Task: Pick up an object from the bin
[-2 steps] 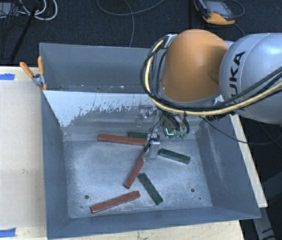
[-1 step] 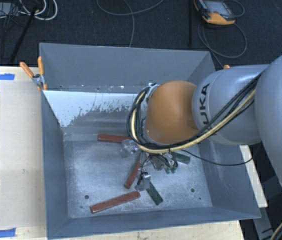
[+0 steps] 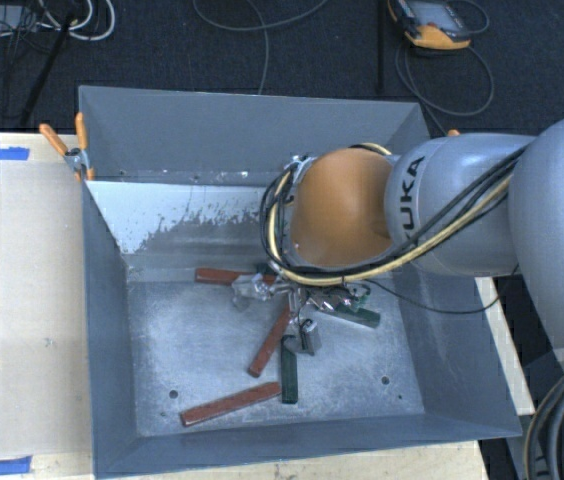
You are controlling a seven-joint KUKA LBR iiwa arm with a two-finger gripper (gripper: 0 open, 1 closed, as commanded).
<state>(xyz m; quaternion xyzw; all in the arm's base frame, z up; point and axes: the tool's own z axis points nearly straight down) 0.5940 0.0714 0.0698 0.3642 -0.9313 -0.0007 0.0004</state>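
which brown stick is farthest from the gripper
The brown stick by the front wall; the middle one and the back one lie closer to the gripper.

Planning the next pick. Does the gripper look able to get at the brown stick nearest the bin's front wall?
Probably yes: the brown stick lies flat, nothing on it; only a dark green stick is by its right end.

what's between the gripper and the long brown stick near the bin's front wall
In the camera view, a dark green stick runs from the gripper down toward the brown stick.
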